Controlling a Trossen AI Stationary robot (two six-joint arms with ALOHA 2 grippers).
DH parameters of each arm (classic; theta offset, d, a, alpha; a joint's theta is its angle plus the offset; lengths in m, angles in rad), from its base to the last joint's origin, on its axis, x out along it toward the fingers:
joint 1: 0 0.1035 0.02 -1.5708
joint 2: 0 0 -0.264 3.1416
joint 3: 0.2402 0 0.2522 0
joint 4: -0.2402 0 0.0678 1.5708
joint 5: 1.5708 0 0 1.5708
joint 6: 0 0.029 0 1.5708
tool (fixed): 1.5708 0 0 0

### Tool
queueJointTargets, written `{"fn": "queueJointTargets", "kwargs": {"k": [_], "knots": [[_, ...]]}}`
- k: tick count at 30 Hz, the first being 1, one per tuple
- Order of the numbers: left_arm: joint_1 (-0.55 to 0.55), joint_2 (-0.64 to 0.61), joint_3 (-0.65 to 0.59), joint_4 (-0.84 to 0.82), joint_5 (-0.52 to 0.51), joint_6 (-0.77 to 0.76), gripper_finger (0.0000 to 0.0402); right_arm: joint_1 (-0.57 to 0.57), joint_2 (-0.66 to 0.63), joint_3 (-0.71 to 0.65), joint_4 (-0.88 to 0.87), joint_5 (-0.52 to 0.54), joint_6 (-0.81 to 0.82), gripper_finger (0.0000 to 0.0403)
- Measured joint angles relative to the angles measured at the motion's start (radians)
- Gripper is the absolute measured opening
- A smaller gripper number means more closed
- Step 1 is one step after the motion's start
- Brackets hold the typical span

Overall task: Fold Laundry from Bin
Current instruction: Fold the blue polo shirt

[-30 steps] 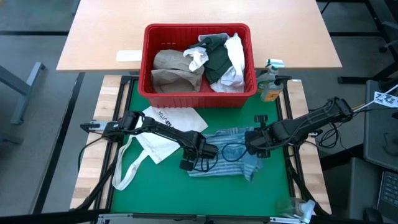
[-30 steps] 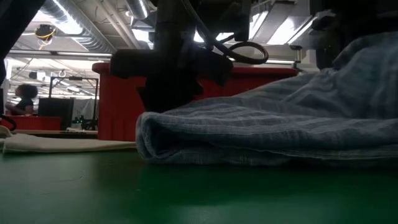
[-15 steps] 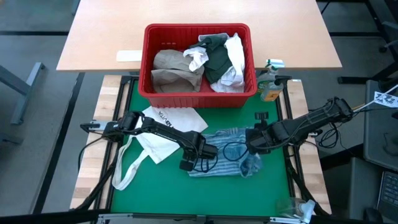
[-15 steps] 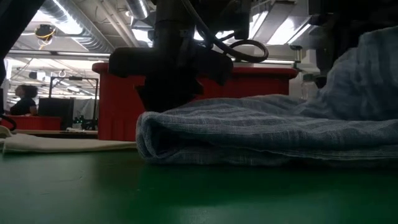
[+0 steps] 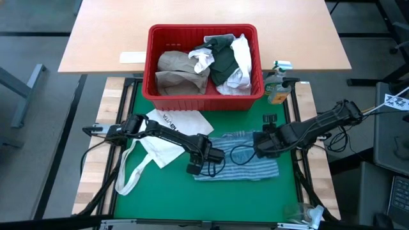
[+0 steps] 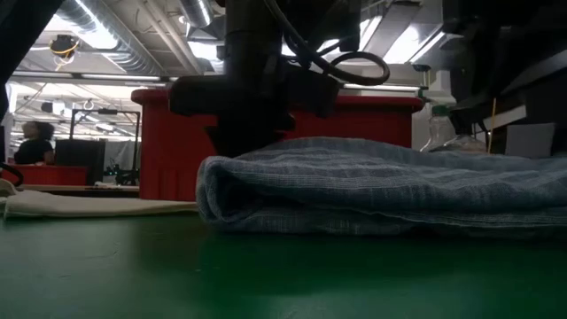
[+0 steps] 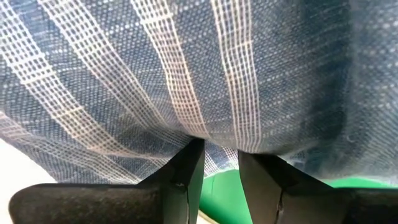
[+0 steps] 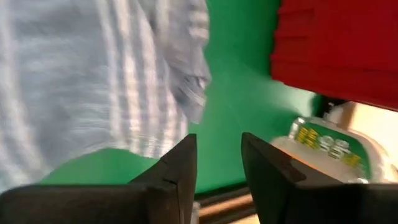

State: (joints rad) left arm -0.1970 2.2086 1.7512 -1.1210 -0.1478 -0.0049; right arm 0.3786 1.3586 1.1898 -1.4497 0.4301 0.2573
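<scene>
The blue-striped cloth (image 5: 239, 163) lies folded flat on the green bench (image 5: 153, 191) in front of the red bin (image 5: 203, 96); the next fold likely needs both edges pinched evenly and laid over without dragging. The left hand (image 5: 193, 168) reaches low, fingers (image 7: 180, 177) pinching the cloth's left edge. The right hand (image 5: 259, 152) hangs released, empty, above its right end.

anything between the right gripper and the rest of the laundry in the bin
Nothing visible does. The right gripper sits open at the blue-striped cloth, and only bare green mat lies between it and the red bin. The spray bottle stands off to the side.
</scene>
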Motion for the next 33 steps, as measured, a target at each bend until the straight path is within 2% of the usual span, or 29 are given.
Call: {"fn": "queueJointTargets", "kwargs": {"k": [3, 7, 11, 19, 24, 33], "knots": [[0.000, -0.001, 0.000, -0.003, 0.000, -0.021, 0.0094, 0.000, 0.000, 0.016, 0.109, -0.064, 0.018, 0.0119], [-0.001, -0.020, 0.000, -0.040, 0.007, -0.038, 0.0094, 0.000, 0.002, 0.005, 0.321, -0.202, 0.029, 0.0115], [-0.007, -0.061, 0.000, -0.099, 0.008, -0.048, 0.0094, 0.002, 0.019, -0.025, 0.436, -0.281, 0.027, 0.0115], [-0.010, -0.129, 0.002, -0.081, 0.004, -0.115, 0.0094, 0.002, 0.053, -0.100, 0.526, -0.338, 0.058, 0.0114], [-0.013, -0.129, 0.002, 0.005, 0.008, -0.145, 0.0094, 0.010, 0.070, -0.171, 0.600, -0.462, 0.121, 0.0114], [-0.056, -0.129, 0.002, 0.119, 0.166, -0.149, 0.0094, 0.102, 0.072, -0.306, 0.652, -0.488, 0.232, 0.0114]]}}
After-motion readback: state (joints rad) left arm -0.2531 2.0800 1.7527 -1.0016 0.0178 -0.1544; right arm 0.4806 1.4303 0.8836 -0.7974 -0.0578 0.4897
